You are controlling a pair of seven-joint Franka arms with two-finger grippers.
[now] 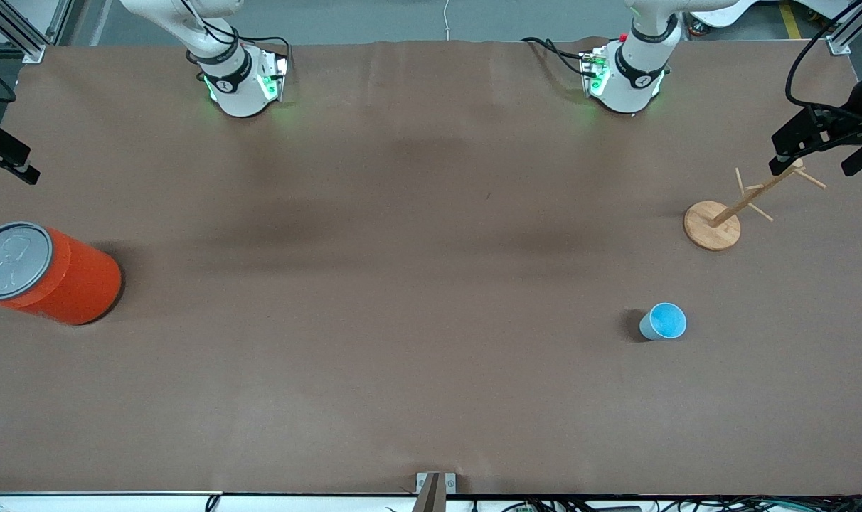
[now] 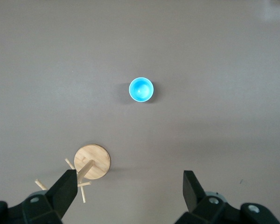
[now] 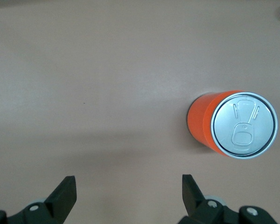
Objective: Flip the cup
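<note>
Brown table, both fingers spread, empty

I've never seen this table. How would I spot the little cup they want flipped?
Start at the left arm's end of the brown table, where a wooden peg stand rises from a round base. The cup stands alone, nearer to the front camera than that stand. It is small, light blue, handleless, mouth up, far smaller than the orange can.
</note>
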